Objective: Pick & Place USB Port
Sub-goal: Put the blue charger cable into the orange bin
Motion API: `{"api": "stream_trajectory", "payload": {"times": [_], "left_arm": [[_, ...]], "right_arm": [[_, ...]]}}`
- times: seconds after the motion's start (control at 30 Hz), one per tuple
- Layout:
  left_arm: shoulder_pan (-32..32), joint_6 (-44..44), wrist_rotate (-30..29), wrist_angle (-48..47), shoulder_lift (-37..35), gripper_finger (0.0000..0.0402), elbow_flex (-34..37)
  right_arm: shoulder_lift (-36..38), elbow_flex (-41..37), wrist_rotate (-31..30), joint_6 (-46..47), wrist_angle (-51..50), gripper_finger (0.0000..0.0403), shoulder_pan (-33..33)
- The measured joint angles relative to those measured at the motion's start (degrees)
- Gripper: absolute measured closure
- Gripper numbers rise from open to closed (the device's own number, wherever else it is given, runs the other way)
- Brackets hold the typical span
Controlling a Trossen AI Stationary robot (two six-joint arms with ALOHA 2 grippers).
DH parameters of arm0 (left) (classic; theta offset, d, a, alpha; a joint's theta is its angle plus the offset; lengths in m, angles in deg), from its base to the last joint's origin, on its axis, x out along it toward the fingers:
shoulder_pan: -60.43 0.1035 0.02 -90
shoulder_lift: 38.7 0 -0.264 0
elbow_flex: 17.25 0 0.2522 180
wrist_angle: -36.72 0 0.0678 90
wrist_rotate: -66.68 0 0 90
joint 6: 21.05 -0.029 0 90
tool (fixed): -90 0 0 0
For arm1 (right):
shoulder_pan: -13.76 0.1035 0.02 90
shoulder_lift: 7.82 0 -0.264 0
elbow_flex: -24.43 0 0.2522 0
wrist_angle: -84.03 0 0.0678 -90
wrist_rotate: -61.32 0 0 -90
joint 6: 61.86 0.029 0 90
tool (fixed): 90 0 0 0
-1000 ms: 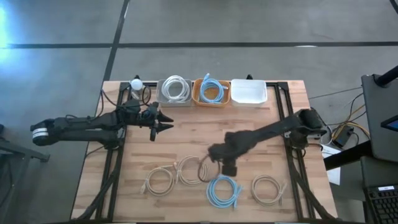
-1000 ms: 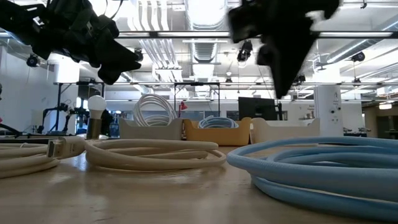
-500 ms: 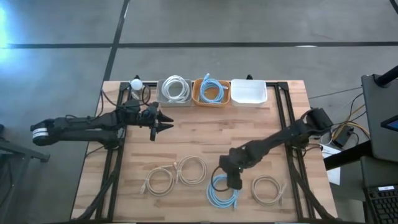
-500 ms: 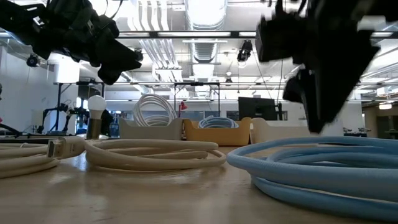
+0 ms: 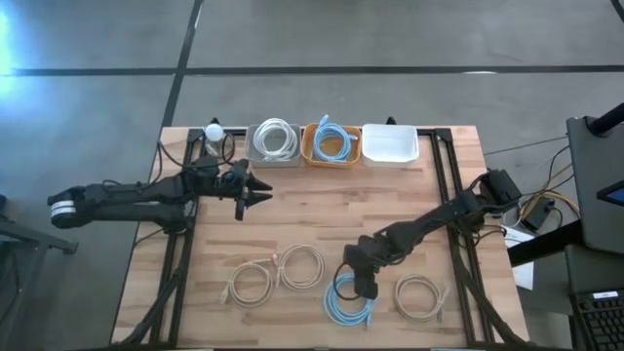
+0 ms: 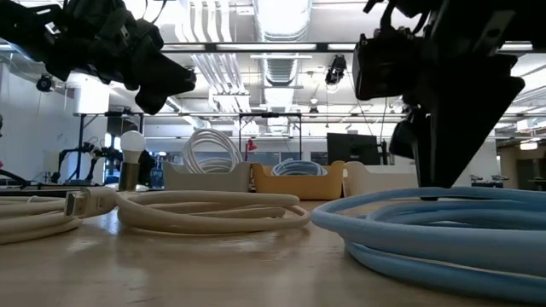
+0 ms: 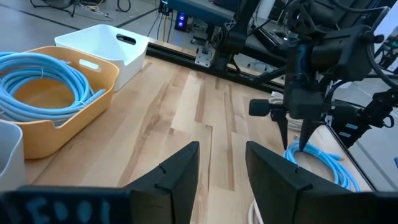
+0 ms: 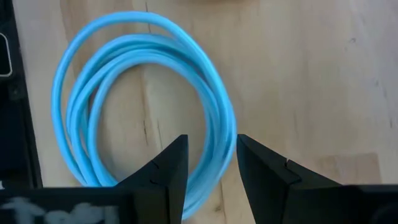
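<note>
Now, my right pincer (image 5: 364,286) low over blue cable coil (image 5: 349,301) at lower centre of counter (image 5: 390,195), fingers parted, straddling coil's right-side rim strands in right wrist view. Coil lies flat, directly below and slightly toward frame left from pincer; strand runs crosswise between fingers, so I judge straight drop then squeeze. Right arm far nearer. Left pincer (image 5: 255,189) waits upper left of counter, fingers apart, holding nothing. Orange bin (image 5: 310,148) at top centre, already holding blue cable.

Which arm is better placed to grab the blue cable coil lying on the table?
Right: the right gripper hangs open directly over the blue cable coil, while the left gripper waits far off near the bins.
</note>
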Motion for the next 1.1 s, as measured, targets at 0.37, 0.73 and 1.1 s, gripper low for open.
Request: {"api": "stream_trajectory", "payload": {"times": [0.37, 0.73, 1.1], "left_arm": [[0.0, 0.0, 0.0, 0.0, 0.0, 0.0245, 0.0], [0.0, 0.0, 0.0, 0.0, 0.0, 0.0245, 0.0], [0.0, 0.0, 0.0, 0.0, 0.0, 0.0245, 0.0]], "right_arm": [[0.0, -2.3, -3.6, -2.8, 2.1, 0.0282, 0.1], [0.0, -2.6, -4.5, -1.8, 3.1, 0.0296, 0.1], [0.0, -3.1, -4.5, 0.5, 3.2, 0.0258, 0.1]]}}
